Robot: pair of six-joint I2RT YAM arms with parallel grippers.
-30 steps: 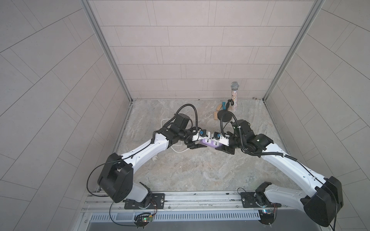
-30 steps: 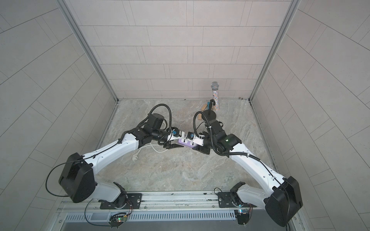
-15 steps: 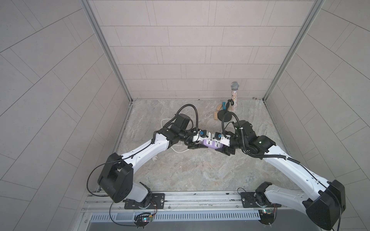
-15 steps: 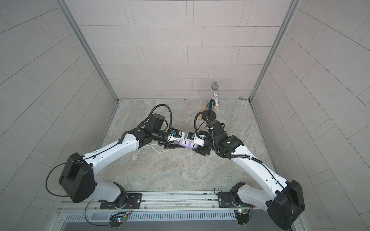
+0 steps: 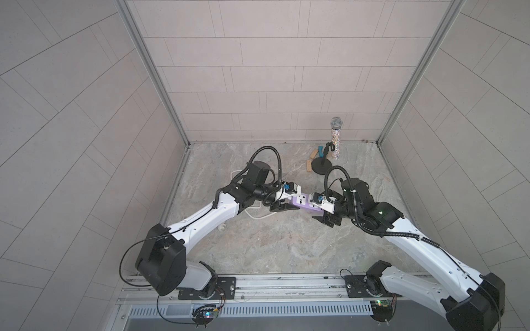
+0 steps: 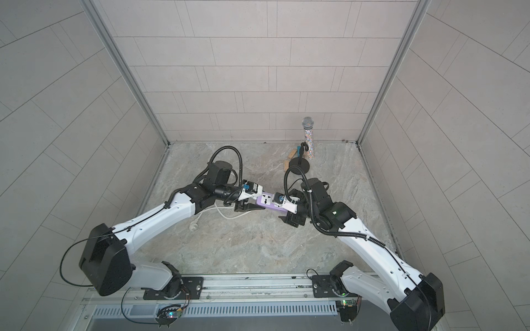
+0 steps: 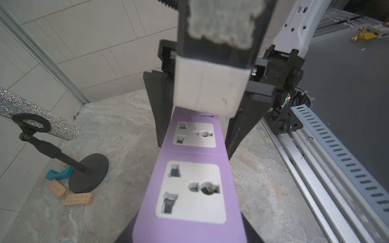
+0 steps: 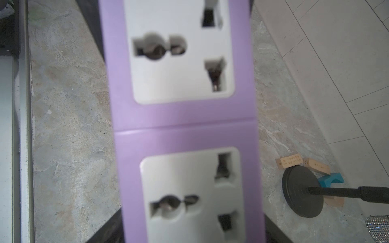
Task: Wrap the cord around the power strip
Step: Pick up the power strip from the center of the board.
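Tiled booth w/ a marble-look table (image 5: pixel 286 252). Two white-and-black robot arms reach in from the near rail and meet mid-table. Btwn them the lavender power strip (image 5: pixel 304 204) is bridged end to end, sockets up, seemingly lifted off the surface. Back right, well apart, stands a glittery microphone (image 5: pixel 335 137) beside an empty black stand, w/ wooden blocks (image 5: pixel 309 165) at its foot. The white cord (image 6: pixel 226 215) lies slack on the table beneath the left arm, none of it around the strip. Its plug (image 6: pixel 192 226) rests just beside that arm's forearm. The left gripper (image 5: pixel 285 203) has one end, hugging both long sides and pinching it. The right gripper (image 5: pixel 322 212) straddles the other end, fingers (image 7: pixel 155 117) spread either side, prob. not pressing.

Risks: the strip seems to hang on one grip only, so if the left lets go before the right clamps, it drops or tips. Smooth plastic may slide if the right closes off-centre. The slack cord under the left arm could snag there once wrapping starts, dragging the plug or tugging the strip askew.
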